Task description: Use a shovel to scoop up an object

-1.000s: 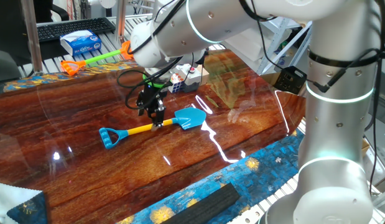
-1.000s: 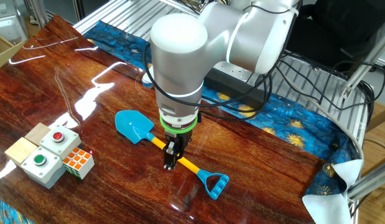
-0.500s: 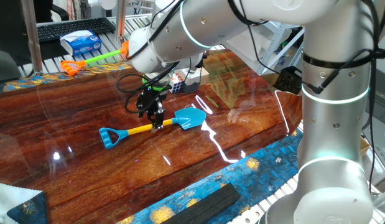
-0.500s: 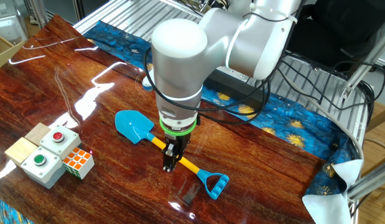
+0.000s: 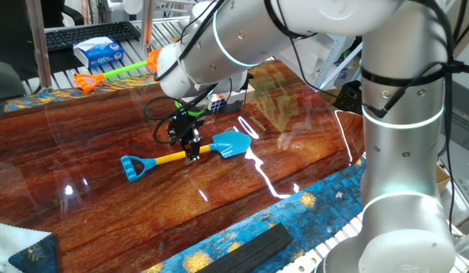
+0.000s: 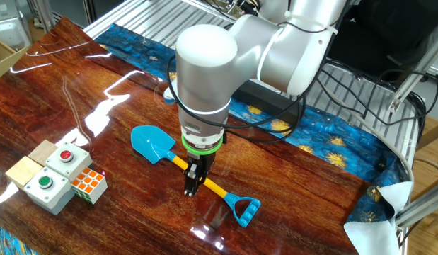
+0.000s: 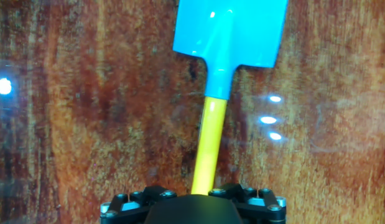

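Little had moved: my two-finger gripper (image 6: 192, 183) stayed low over the blue-bladed, yellow-shafted plastic shovel (image 6: 180, 164), wide open at mid-shaft; the multicoloured cube (image 6: 89, 185) sat well apart.

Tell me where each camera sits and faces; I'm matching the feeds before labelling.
One fixed view: off one long table edge, looking across at the shovel; shows the arm and end effector on the yellow shaft.
The other fixed view: high on the opposite side, looking down; shows arm, end effector, shovel, cube.
Hand view: on the hand, looking along the shaft to the blade; only the hand's base shows.
Shared: all three see the shovel.
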`<state>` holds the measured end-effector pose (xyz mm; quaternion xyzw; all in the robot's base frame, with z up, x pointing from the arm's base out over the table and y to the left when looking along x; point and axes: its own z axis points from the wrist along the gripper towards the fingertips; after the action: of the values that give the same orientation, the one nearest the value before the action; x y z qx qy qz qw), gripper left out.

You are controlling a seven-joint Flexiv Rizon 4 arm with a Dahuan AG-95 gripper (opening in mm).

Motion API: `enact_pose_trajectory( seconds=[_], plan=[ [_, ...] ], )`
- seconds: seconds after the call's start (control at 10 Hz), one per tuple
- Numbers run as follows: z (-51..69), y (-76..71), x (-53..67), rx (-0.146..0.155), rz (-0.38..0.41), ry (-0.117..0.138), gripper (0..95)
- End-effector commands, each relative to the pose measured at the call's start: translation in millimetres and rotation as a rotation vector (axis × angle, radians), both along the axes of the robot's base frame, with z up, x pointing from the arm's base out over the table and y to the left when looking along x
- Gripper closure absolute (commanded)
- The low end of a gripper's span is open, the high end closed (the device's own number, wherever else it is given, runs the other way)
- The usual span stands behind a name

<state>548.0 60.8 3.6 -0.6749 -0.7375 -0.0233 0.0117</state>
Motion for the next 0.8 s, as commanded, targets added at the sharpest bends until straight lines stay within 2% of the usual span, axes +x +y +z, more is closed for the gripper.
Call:
enact_pose_trajectory(
  seconds=[0.1, 0.3, 0.4, 0.6, 0.8],
  plan=[
    [-1.3, -1.0, -1.3, -0.006, 0.01, -0.007, 19.0],
    [-1.8, -1.8, -2.2, -0.027, 0.04, -0.025, 57.0],
    [-1.9, -2.2, -2.8, -0.034, 0.051, -0.032, 57.0],
    [-1.9, -2.3, -2.9, -0.056, 0.057, -0.045, 95.0],
    [-2.0, -2.4, -2.9, -0.063, 0.056, -0.047, 95.0]
  ],
)
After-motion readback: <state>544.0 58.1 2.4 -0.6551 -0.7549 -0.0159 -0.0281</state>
